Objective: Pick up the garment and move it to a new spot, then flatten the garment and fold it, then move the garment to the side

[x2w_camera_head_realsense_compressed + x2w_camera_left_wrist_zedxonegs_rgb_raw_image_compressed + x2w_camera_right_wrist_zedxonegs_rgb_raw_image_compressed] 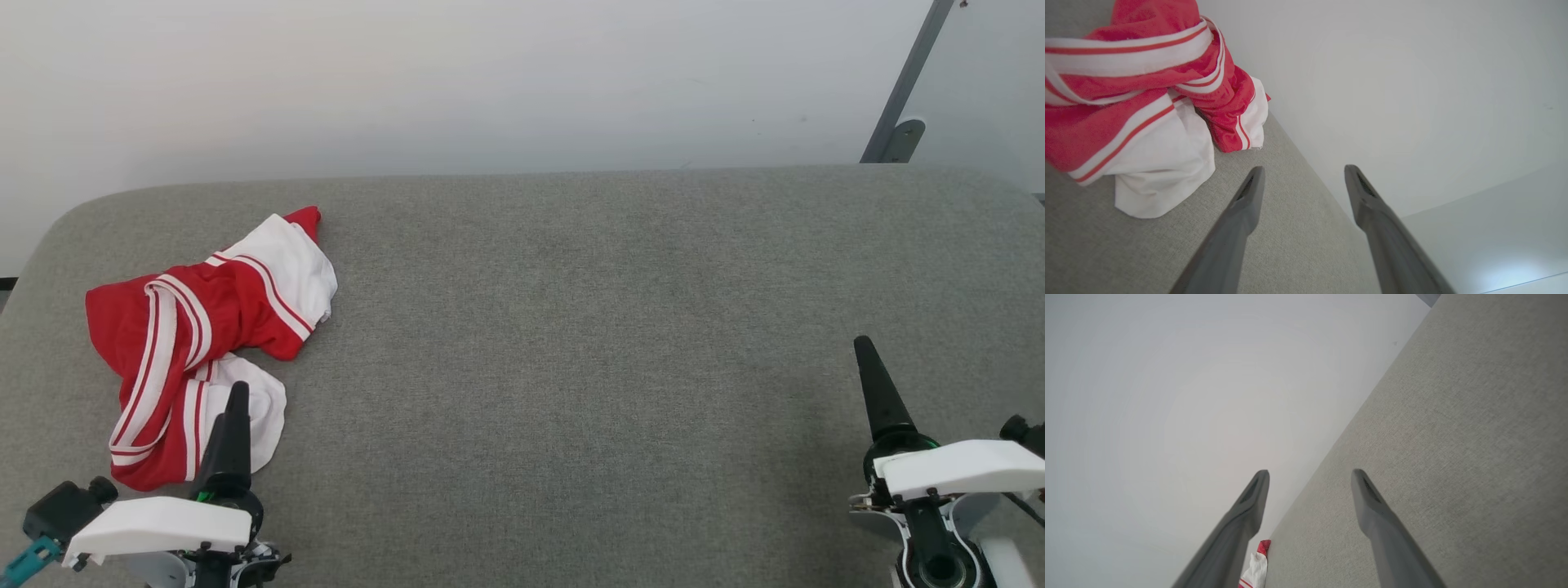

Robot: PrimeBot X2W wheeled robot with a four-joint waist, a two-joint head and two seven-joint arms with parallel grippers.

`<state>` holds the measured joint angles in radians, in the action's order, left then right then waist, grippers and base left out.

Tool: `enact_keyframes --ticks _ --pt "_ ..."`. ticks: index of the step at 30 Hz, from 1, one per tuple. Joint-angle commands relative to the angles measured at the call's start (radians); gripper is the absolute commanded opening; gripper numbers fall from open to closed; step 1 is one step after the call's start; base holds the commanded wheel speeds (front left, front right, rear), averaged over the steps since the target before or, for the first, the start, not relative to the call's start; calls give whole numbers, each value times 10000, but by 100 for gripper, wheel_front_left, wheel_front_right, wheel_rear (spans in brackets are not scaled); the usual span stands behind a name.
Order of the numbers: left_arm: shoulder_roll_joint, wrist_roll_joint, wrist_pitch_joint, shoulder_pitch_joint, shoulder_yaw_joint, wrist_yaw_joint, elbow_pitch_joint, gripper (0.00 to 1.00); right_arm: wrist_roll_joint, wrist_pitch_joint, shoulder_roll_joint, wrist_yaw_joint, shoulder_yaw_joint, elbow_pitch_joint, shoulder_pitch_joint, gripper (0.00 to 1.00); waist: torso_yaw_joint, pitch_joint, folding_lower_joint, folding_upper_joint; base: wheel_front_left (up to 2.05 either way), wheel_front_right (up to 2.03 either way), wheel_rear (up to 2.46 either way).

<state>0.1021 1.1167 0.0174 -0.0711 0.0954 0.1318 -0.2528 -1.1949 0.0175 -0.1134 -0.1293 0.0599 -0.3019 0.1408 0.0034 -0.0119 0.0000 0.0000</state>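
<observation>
Lying crumpled near the left end of the table [571, 327], the garment [131, 327] is bunched up, red with white panels and striped bands. The left claw [1303, 171] hovers by its near edge, spread wide with nothing between its fingers. In the left wrist view, the cloth sits just beside one finger, not touching it. The right claw [1309, 473] is also wide and empty, well apart from the garment, over the table's right end.
</observation>
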Motion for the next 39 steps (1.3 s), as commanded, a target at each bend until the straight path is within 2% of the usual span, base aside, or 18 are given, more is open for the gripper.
enact_keyframes --ticks 1,7,13,14,21,30,39 --pt "67 -479 112 -162 68 -8 208 100 475 111 -111 -15 -14 176 305 100 2 -3 0 0 0 0 0" --pt "130 -1918 333 -78 -45 -47 270 100 2265 336 -211 -15 -43 260 296 100 5 -40 0 0 0 0 0" --pt "248 -3164 545 -75 -278 -320 246 100 4184 543 -227 -16 83 367 329 100 6 -126 0 0 0 0 0" --pt "248 -3164 545 -75 -278 -320 246 100 4184 543 -227 -16 83 367 329 100 6 -126 0 0 0 0 0" --pt "380 -4235 773 -67 -611 -713 254 100 6096 770 -88 -17 226 505 367 100 8 -197 0 0 0 0 0" --pt "559 -5324 1041 -18 -982 -1111 156 100 8020 1047 -149 -17 183 453 348 100 36 -200 0 0 0 0 0" --pt "697 -6229 1298 106 -1272 -1320 48 100 8967 1295 -43 -18 152 248 241 100 56 -163 0 0 0 0 0"
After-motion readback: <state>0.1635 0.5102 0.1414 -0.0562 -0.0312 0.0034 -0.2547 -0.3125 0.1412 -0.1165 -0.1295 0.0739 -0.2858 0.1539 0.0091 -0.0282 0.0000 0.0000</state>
